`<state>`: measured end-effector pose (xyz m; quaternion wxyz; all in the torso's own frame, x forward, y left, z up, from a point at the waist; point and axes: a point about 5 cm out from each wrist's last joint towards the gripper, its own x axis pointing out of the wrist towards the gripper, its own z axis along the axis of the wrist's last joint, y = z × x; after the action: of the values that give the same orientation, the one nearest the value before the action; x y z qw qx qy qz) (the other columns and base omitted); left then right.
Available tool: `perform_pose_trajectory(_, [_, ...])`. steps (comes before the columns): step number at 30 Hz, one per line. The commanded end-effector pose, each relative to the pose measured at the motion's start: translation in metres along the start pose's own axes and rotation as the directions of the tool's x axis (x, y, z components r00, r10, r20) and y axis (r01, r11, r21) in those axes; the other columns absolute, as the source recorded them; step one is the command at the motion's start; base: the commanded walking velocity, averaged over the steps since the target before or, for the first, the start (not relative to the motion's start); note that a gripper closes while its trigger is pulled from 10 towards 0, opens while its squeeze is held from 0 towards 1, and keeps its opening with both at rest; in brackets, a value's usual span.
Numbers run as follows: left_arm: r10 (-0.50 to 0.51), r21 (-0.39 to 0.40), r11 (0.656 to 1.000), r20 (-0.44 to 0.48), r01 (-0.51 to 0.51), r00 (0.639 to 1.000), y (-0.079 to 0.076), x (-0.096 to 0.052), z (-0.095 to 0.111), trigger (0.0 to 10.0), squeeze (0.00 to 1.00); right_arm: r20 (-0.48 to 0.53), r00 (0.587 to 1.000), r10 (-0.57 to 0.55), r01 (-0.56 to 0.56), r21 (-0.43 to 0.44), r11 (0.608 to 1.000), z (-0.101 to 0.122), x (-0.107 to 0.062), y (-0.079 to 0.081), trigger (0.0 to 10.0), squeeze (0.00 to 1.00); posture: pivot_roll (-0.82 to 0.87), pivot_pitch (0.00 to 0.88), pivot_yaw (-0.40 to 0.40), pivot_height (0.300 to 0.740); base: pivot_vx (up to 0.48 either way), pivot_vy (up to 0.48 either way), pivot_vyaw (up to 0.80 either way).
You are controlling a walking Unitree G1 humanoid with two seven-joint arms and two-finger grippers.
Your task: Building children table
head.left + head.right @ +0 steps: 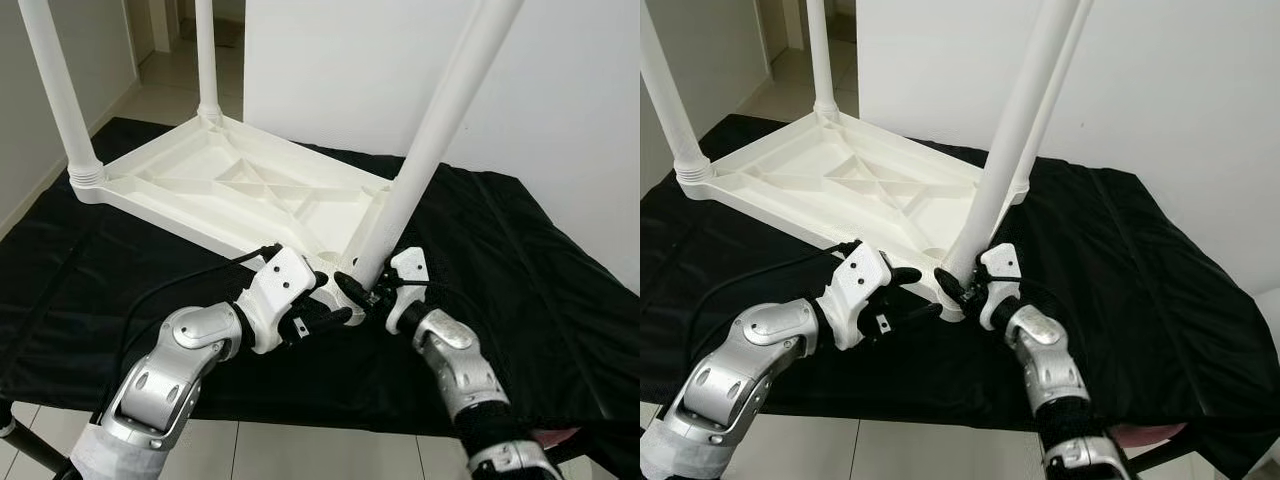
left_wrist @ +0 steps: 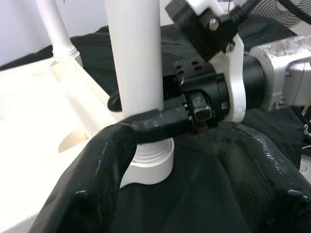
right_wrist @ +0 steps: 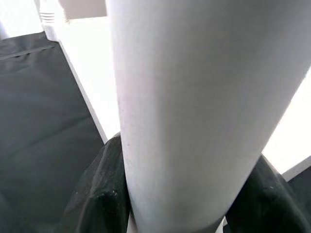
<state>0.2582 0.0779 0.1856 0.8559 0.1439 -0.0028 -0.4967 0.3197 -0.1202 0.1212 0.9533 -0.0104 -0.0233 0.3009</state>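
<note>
A white plastic children's table (image 1: 215, 185) lies upside down on a black cloth (image 1: 520, 280), with its legs pointing up. The nearest leg (image 1: 432, 145) stands tilted in the corner socket (image 2: 148, 162) closest to me. My right gripper (image 1: 365, 287) is shut around this leg just above its threaded base; in the right wrist view the leg (image 3: 184, 107) sits between both fingers (image 3: 97, 199). My left gripper (image 1: 915, 292) is open beside the same corner, its fingers (image 2: 97, 189) spread wide on either side of the socket without touching the leg.
Two more legs (image 1: 58, 90) (image 1: 206, 55) stand at the far corners, and another one (image 1: 1058, 85) rises behind the held leg. A white wall (image 1: 560, 90) backs the cloth. Tiled floor (image 1: 300, 455) lies below the cloth's front edge. A black cable (image 1: 170, 285) loops along my left arm.
</note>
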Motion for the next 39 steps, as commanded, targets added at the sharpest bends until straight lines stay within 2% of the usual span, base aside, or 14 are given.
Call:
perform_pose_trajectory(1, [0.029, 0.004, 1.0, -0.002, -0.029, 1.0, 0.002, 0.004, 0.0, 10.0, 0.0, -0.045, 0.986, -0.162, 0.163, 0.023, 0.986, -0.009, -0.006, 0.003, 10.0, 0.0, 0.01, 0.0, -0.105, 0.74, 0.0, 0.0, 0.0])
perform_pose_trajectory(4, [0.032, 0.002, 0.999, -0.002, -0.032, 0.999, 0.003, 0.005, -0.001, 10.0, 0.0, -0.045, 0.975, -0.216, 0.218, 0.043, 0.975, -0.008, -0.007, 0.006, 10.0, 0.0, 0.01, 0.0, -0.102, 0.74, 0.0, 0.0, 0.0])
perform_pose_trajectory(7, [0.032, -0.003, 0.999, -0.001, -0.032, 0.999, 0.001, 0.005, -0.001, 10.0, 0.0, -0.043, 0.924, -0.379, 0.381, 0.064, 0.922, -0.004, -0.007, 0.018, 10.0, 0.0, 0.01, 0.0, -0.103, 0.74, 0.0, 0.0, 0.0])
perform_pose_trajectory(9, [0.031, -0.004, 0.999, -0.001, -0.031, 1.0, 0.001, 0.005, -0.001, 10.0, 0.0, -0.046, 0.914, -0.404, 0.406, 0.066, 0.911, -0.002, -0.007, 0.021, 10.0, 0.0, 0.01, 0.0, -0.103, 0.74, 0.0, 0.0, 0.0])
perform_pose_trajectory(10, [0.03, -0.007, 1.0, -0.002, -0.03, 1.0, 0.001, 0.005, -0.001, 10.0, 0.0, -0.039, 0.896, -0.443, 0.444, 0.063, 0.894, 0.001, -0.006, 0.026, 10.0, 0.0, 0.01, 0.0, -0.103, 0.74, 0.0, 0.0, 0.0])
perform_pose_trajectory(16, [0.033, -0.01, 0.999, -0.002, -0.033, 0.999, 0.001, 0.005, -0.001, 10.0, 0.0, -0.045, 0.895, -0.443, 0.445, 0.056, 0.894, 0.005, -0.002, 0.037, 10.0, 0.0, 0.02, 0.0, -0.108, 0.74, 0.0, 0.0, 0.0])
perform_pose_trajectory(24, [0.039, -0.007, 0.999, 0.0, -0.039, 0.999, 0.002, 0.004, -0.001, 10.0, 0.0, -0.045, 0.893, -0.447, 0.449, 0.054, 0.892, 0.008, -0.003, 0.036, 10.0, 0.0, 0.02, 0.0, -0.108, 0.74, 0.0, 0.0, 0.0])
perform_pose_trajectory(25, [0.041, -0.006, 0.999, 0.0, -0.041, 0.999, 0.003, 0.004, -0.001, 10.0, 0.0, -0.041, 0.894, -0.447, 0.449, 0.059, 0.892, 0.01, -0.004, 0.036, 10.0, 1.0, 0.02, 0.0, -0.108, 0.74, 0.0, 0.0, 0.0])
perform_pose_trajectory(30, [0.046, -0.008, 0.999, 0.002, -0.046, 0.999, 0.002, 0.004, -0.001, 10.0, 0.0, 0.004, 0.913, -0.408, 0.407, 0.057, 0.912, 0.018, -0.013, 0.031, 10.0, 1.0, 0.02, 0.0, -0.119, 0.74, 0.0, 0.0, 0.0])
perform_pose_trajectory(33, [0.048, -0.008, 0.999, 0.004, -0.048, 0.999, 0.002, 0.004, 0.0, 10.0, 0.0, 0.006, 0.918, -0.397, 0.397, 0.031, 0.917, 0.018, -0.02, 0.023, 10.0, 1.0, 0.02, 0.0, -0.127, 0.74, 0.0, 0.0, 0.0])
perform_pose_trajectory(39, [0.054, -0.009, 0.998, 0.002, -0.054, 0.999, 0.003, 0.002, -0.001, 10.0, 0.0, -0.007, 0.935, -0.353, 0.353, 0.026, 0.935, 0.017, -0.027, 0.017, 10.0, 1.0, 0.02, 0.0, -0.13, 0.74, 0.0, 0.0, 0.0])
